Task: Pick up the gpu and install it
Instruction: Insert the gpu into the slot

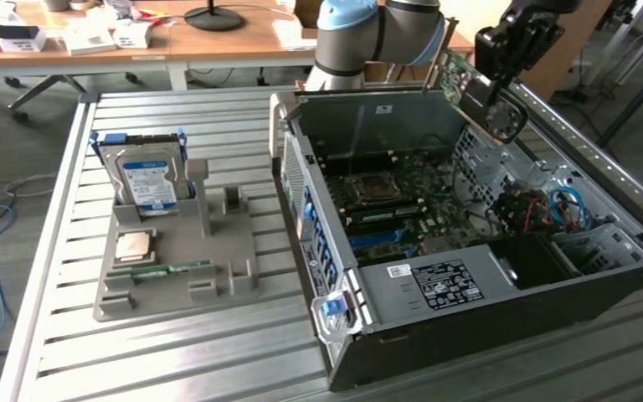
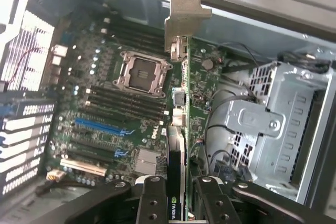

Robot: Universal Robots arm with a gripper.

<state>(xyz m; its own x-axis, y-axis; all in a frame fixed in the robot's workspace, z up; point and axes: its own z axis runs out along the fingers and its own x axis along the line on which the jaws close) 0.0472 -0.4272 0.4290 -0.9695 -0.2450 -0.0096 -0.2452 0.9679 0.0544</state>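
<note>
gripper [image 2: 181, 188] pinches the gpu [image 2: 185, 103] across its faces — it hangs over the open case [image 1: 411, 343], one o'clock in the exterior view — likely light, stiff, fragile; hold black shroud.

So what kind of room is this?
Probably a robotics lab or workshop. A robot arm holds a gpu above an open computer case on a slatted metal table, and wooden desks with boxes stand behind.
</note>
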